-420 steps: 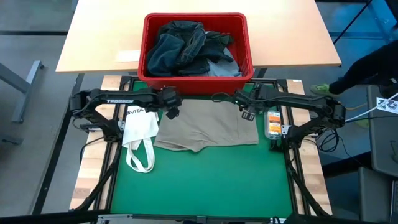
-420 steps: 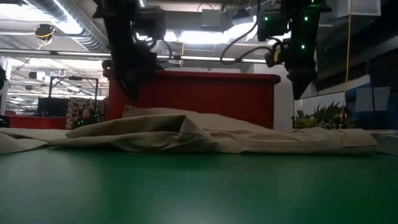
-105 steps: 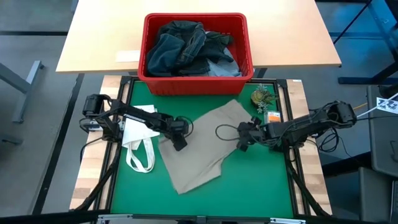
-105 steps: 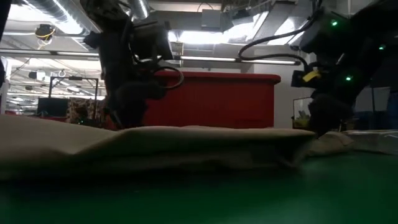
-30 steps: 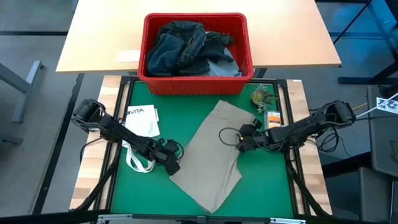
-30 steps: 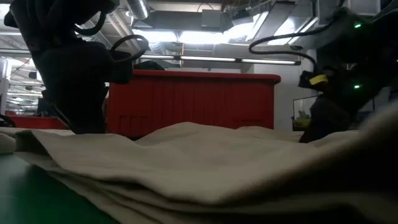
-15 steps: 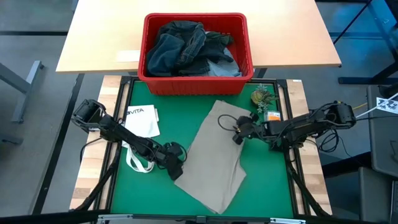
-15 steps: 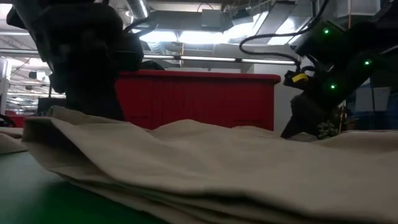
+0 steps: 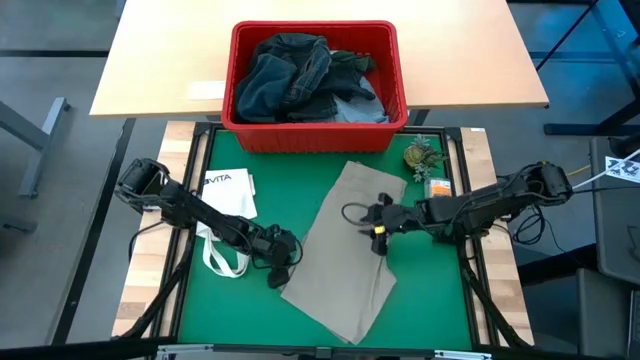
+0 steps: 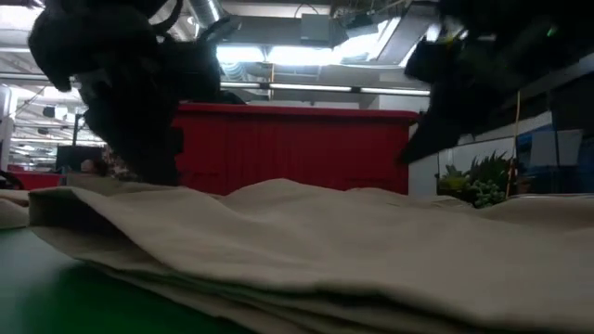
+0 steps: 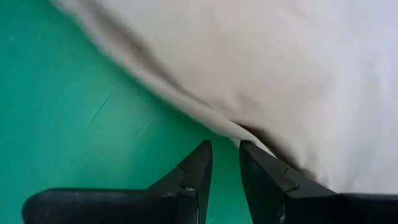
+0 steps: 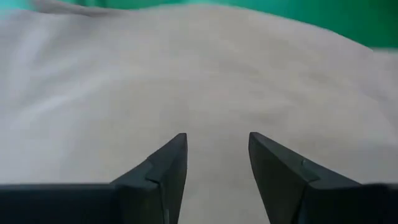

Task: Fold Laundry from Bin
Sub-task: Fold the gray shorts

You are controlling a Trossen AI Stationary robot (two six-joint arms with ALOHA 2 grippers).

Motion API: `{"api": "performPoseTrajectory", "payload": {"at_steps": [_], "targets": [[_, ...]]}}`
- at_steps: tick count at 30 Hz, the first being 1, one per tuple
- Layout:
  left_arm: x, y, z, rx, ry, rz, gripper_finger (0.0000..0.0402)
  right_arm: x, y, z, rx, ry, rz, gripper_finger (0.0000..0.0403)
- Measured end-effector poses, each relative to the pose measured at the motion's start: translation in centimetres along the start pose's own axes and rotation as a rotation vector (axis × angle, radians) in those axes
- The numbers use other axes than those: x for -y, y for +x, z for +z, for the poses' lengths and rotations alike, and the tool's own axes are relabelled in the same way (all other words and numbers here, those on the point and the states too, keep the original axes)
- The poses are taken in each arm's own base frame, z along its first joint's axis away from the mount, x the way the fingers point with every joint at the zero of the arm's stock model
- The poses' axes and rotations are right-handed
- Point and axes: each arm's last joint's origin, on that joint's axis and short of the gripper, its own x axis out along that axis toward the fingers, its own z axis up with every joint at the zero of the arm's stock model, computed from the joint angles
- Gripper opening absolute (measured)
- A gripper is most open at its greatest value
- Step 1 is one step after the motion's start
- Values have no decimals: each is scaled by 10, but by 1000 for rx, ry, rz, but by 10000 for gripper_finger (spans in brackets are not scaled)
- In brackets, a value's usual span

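1. Left gripper [image 9: 279, 272] low at the near-left edge of the beige trousers [image 9: 350, 250], fingers [image 11: 198, 165] a narrow gap apart in its wrist view, nothing between them, tips just short of the cloth's folded edge.
2. Right gripper [image 9: 377, 227] over the middle of the trousers, jaws moderately apart and empty in its wrist view, only flat beige cloth ahead.
3. Trousers folded lengthwise, lying diagonally on the green mat [image 9: 220, 320], from near the bin [image 9: 318, 135] toward the near edge. Rest of the laundry [image 9: 305, 75], dark and light denim, heaped inside the red bin at the far side.
4. Likely risk: fold dragged open or skewed if either gripper snags a single layer. Edge by the left fingers already lifted and rumpled, easy to catch only the top ply.
5. White tote bag [image 9: 225, 205] partly under the left arm, its straps near the gripper; tangling possible on a sideways sweep.
6. Small plant [image 9: 421, 157] and an orange packet [image 9: 438, 186] close under the right arm; could be knocked during a pull back.
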Motion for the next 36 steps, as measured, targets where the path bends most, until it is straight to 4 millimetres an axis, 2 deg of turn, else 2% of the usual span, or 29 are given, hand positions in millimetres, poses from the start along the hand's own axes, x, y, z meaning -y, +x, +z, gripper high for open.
{"api": "performPoseTrajectory", "payload": {"at_steps": [5,11,19,24,29,32,36], "targets": [[-2,-1,9,2,101,-22,78,-39,-11,4,29,-88,127,172],[-6,-1,13,10,168,-12,78,-78,-25,-12,14,-196,262,172],[-8,-1,14,14,155,-6,79,-112,-44,-33,-7,-307,395,172],[-9,-1,15,15,151,-1,110,-118,-50,-38,10,-331,382,172],[-22,-1,17,-21,114,46,144,-114,-48,-38,55,-265,220,172],[-32,-5,15,-78,97,93,143,-104,-45,-38,75,-241,60,172],[-39,-9,12,-130,85,127,126,-79,-35,-37,17,-148,-145,172]]}}
